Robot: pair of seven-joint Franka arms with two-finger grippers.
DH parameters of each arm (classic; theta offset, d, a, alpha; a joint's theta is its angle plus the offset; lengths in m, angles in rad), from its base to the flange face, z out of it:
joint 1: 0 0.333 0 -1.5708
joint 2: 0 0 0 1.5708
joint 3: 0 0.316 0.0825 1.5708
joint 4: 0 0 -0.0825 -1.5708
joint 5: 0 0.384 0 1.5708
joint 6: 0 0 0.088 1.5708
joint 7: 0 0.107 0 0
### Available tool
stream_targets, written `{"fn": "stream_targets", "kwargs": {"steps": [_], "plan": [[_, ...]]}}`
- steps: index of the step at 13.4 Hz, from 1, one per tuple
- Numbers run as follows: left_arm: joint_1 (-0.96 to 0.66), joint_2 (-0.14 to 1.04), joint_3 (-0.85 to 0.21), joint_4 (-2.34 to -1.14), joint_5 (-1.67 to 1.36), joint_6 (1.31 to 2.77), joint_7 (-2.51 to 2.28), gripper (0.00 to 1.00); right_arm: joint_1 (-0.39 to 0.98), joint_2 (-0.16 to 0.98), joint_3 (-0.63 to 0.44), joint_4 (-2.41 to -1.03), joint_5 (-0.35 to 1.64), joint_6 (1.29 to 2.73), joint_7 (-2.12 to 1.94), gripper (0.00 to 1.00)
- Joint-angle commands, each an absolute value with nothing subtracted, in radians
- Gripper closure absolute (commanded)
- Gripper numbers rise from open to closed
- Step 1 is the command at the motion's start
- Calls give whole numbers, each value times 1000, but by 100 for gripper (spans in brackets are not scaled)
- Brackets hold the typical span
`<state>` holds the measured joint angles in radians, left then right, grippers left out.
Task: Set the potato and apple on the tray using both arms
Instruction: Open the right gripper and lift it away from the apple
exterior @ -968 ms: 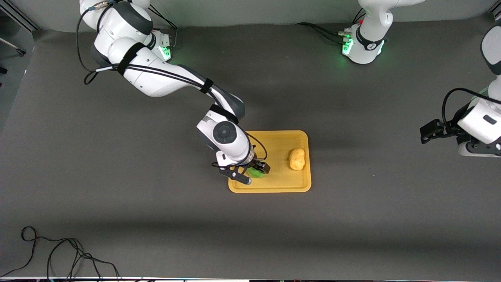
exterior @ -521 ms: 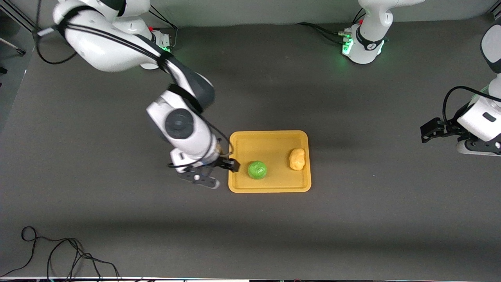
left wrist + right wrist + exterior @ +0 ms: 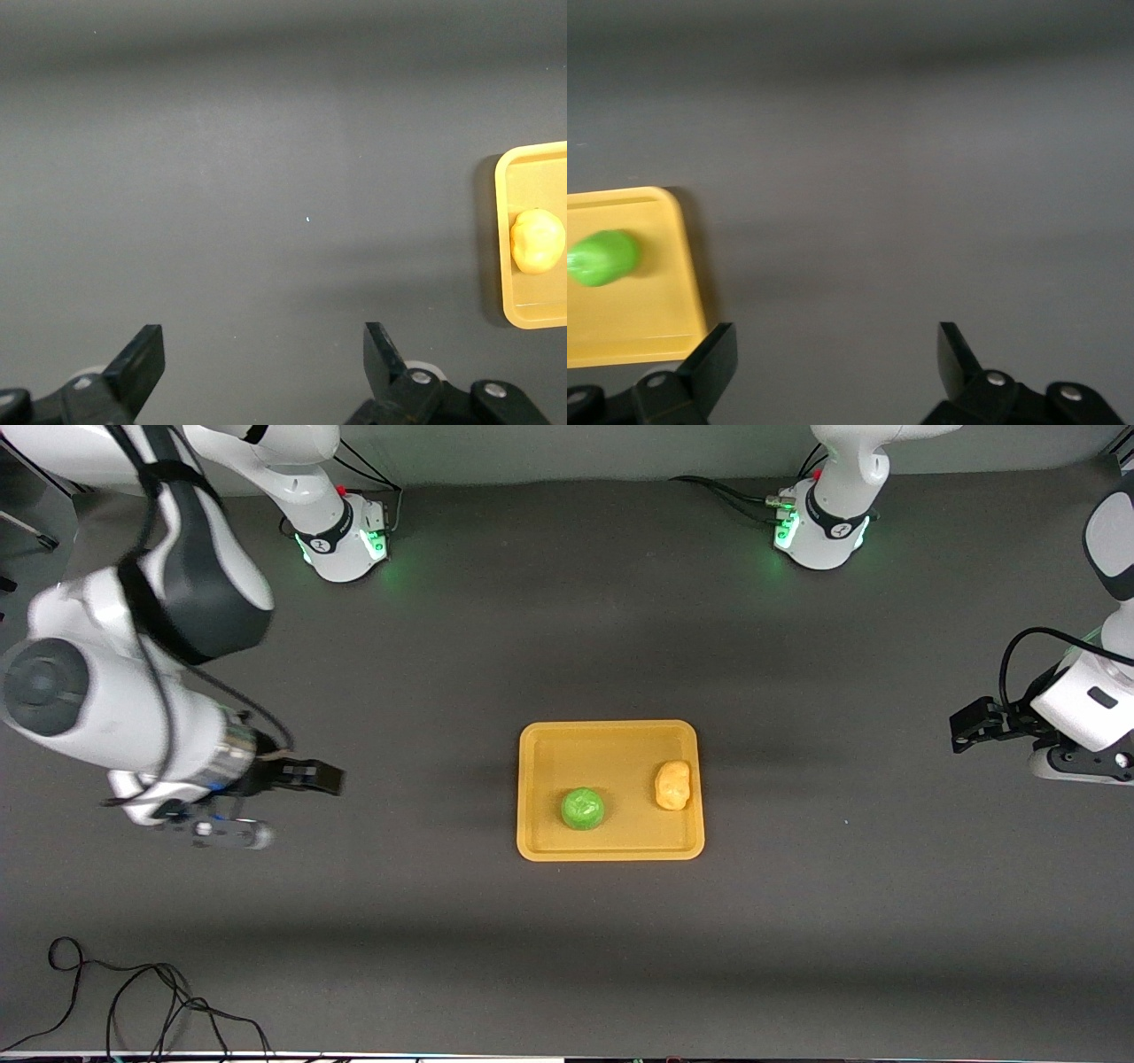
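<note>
The yellow-orange tray [image 3: 611, 735] lies at the middle of the table. The green apple [image 3: 583, 810] rests in it toward the right arm's end. The yellow-tan potato [image 3: 672, 785] rests in it toward the left arm's end. My right gripper [image 3: 288, 808] is open and empty, up over bare table well off the tray toward the right arm's end. Its wrist view [image 3: 833, 354] shows the apple [image 3: 602, 258] on the tray [image 3: 664, 292]. My left gripper [image 3: 959, 729] is open and empty, waiting over the left arm's end. Its wrist view [image 3: 263, 354] shows the potato [image 3: 537, 240] on the tray [image 3: 503, 266].
The arm bases [image 3: 341, 531] [image 3: 819, 522] stand along the table's edge farthest from the front camera. A loose black cable [image 3: 133, 992] lies at the near corner toward the right arm's end. Dark grey mat surrounds the tray.
My right gripper let go of the apple on the tray, then drew away toward the right arm's end of the table. The left arm has hardly moved.
</note>
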<state>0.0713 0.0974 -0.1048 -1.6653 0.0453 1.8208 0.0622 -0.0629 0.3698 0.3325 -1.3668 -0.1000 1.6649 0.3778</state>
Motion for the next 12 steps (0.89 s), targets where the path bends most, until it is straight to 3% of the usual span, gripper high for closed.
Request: {"fn": "stream_targets", "kwargs": {"steps": [1, 6, 12], "plan": [[74, 100, -103, -1658, 38, 1824, 83, 0, -48, 214, 204, -1524, -69, 1681, 266, 0], [74, 103, -103, -1658, 40, 1832, 83, 0, -46, 138, 26, -1592, -17, 1695, 127, 0], [74, 101, -103, -1657, 38, 1832, 83, 0, -35, 68, 40, -1583, -3, 1631, 219, 0]]}}
